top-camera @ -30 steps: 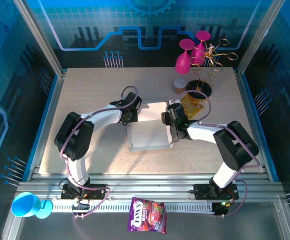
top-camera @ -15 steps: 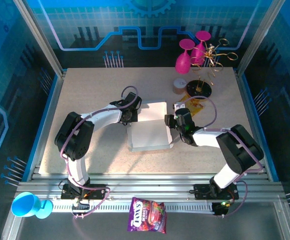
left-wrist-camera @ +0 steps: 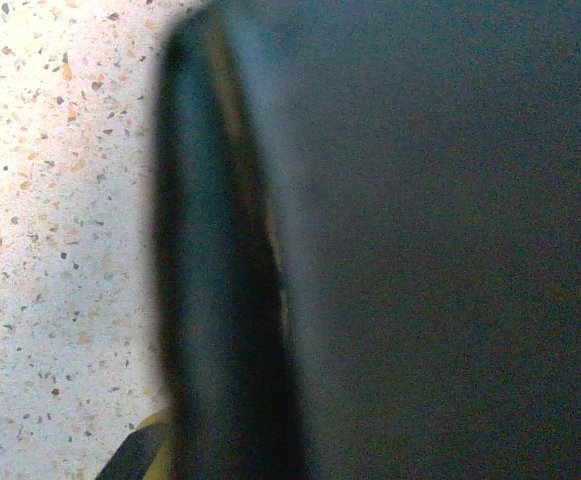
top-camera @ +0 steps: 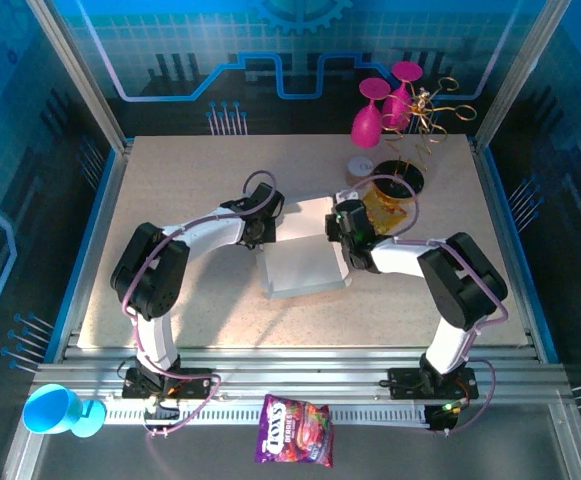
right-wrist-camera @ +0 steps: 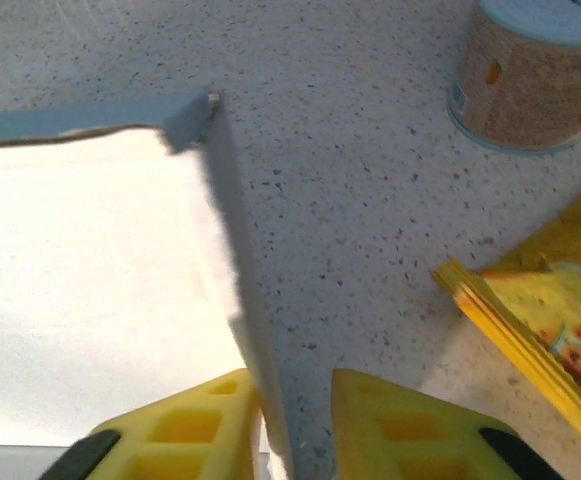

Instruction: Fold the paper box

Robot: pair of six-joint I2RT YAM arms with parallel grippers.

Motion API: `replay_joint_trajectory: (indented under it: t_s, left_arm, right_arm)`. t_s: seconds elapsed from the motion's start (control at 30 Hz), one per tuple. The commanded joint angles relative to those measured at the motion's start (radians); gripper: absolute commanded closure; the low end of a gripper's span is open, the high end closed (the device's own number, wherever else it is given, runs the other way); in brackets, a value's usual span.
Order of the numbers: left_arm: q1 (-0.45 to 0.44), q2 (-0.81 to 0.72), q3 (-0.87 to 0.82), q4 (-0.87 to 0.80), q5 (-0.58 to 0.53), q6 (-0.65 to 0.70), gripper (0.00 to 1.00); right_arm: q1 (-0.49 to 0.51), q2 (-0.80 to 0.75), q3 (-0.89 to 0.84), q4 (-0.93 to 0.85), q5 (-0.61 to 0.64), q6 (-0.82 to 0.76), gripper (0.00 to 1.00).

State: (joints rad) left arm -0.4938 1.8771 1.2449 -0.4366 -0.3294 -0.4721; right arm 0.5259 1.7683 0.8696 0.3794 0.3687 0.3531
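- Top external: paper box [top-camera: 305, 262] lying at centre of table [top-camera: 170, 200]. Left gripper [top-camera: 267, 228] at box's 10 o'clock corner, jaws closed tight; impossible to tell whether cardboard is pinched. Right gripper [top-camera: 342, 238] at box's 2 o'clock edge, golden-yellow packet [top-camera: 388, 208] just past it.
- Left wrist: dark blurred surface hard against lens, speckled table at 9 o'clock.
- Right wrist: yellow fingers [right-wrist-camera: 180, 430] narrowly parted, astride box's upright side wall, one touching, other just clear. Small tub [right-wrist-camera: 530, 80] at 1 o'clock, packet at 4 o'clock.

Table: speckled beige stone-look tabletop [top-camera: 190, 200]
Back wall: blue panel printed with circuit-like lines [top-camera: 170, 60]
Front edge: silver metal rails [top-camera: 300, 372]
Light: probably overhead
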Motion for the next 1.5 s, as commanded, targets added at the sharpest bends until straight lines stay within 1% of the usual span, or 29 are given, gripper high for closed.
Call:
replay_joint_trajectory:
  t_s: [0.0, 0.03, 0.1, 0.17, 0.27, 0.33, 0.4, 0.47, 0.6, 0.63, 0.73, 0.9, 1.0, 1.13, 1.33, 1.47]
  left_arm:
    - [0.018, 0.06, -0.011, -0.09, -0.021, 0.008, 1.0]
    - [0.02, 0.06, -0.009, -0.09, -0.018, 0.008, 1.0]
    - [0.026, 0.063, -0.005, -0.088, -0.009, 0.009, 1.0]
    - [0.033, 0.066, -0.003, -0.085, 0.006, 0.012, 0.98]
    - [0.047, 0.08, 0.009, -0.095, 0.025, 0.013, 0.84]
    - [0.053, 0.074, 0.011, -0.095, 0.031, 0.016, 0.7]
    - [0.055, 0.051, 0.002, -0.077, 0.048, 0.024, 0.61]
    - [0.058, 0.022, 0.003, -0.064, 0.074, 0.029, 0.55]
    - [0.059, -0.044, -0.002, -0.036, 0.137, 0.035, 0.49]
    - [0.062, -0.062, -0.004, -0.031, 0.152, 0.031, 0.47]
    - [0.085, -0.102, -0.013, -0.03, 0.203, 0.009, 0.44]
    - [0.144, -0.15, -0.064, 0.028, 0.315, -0.019, 0.43]
    - [0.167, -0.147, -0.077, 0.06, 0.373, -0.018, 0.43]
    - [0.168, -0.109, -0.06, 0.078, 0.439, -0.013, 0.43]
    - [0.161, -0.061, -0.035, 0.093, 0.461, -0.012, 0.45]
    - [0.15, -0.017, 0.01, 0.048, 0.436, 0.011, 0.46]
  right_arm:
    - [0.028, 0.026, 0.058, -0.104, 0.135, -0.008, 0.96]
    - [0.04, 0.025, 0.071, -0.148, 0.165, -0.009, 1.0]
    - [0.06, 0.024, 0.096, -0.21, 0.218, -0.006, 1.0]
    - [0.069, 0.02, 0.11, -0.255, 0.238, 0.001, 1.0]
    - [0.068, 0.02, 0.124, -0.313, 0.232, 0.02, 1.0]
    - [0.063, 0.025, 0.141, -0.361, 0.227, 0.034, 1.0]
    - [0.056, 0.031, 0.159, -0.401, 0.215, 0.05, 1.0]
    - [0.049, 0.039, 0.176, -0.438, 0.21, 0.065, 1.0]
    - [0.043, 0.046, 0.197, -0.467, 0.204, 0.072, 1.0]
    - [0.043, 0.049, 0.205, -0.475, 0.202, 0.074, 1.0]
    - [0.04, 0.06, 0.228, -0.498, 0.197, 0.08, 1.0]
    - [0.033, 0.069, 0.248, -0.517, 0.181, 0.089, 1.0]
    - [0.025, 0.074, 0.26, -0.536, 0.163, 0.098, 1.0]
    - [0.022, 0.075, 0.268, -0.552, 0.152, 0.103, 1.0]
    - [0.017, 0.084, 0.275, -0.566, 0.13, 0.106, 1.0]
    - [0.013, 0.088, 0.282, -0.578, 0.116, 0.115, 1.0]
